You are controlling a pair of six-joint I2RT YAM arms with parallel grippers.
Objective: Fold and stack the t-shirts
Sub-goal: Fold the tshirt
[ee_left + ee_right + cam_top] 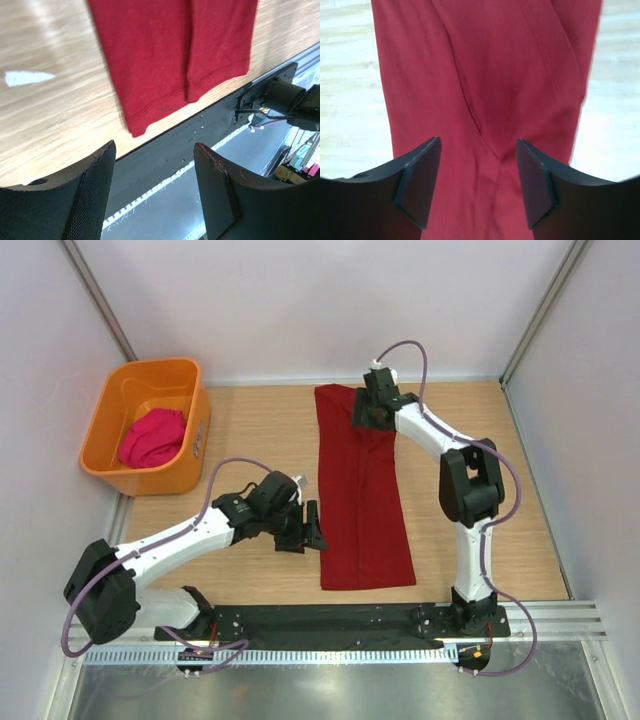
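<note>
Crimson t-shirt lies flat on the desk as a long narrow strip, right of centre, running from the far edge almost to the near edge; pink t-shirt is bunched in the orange tub at the far-left corner. Left hand sits just beside the strip's near-left side, fingers wide apart, holding nothing. Right hand hangs over the strip's far end, fingers spread, nothing gripped.

Dark red t-shirt folded lengthwise, flat on the table; magenta t-shirt crumpled in the orange tub.
</note>
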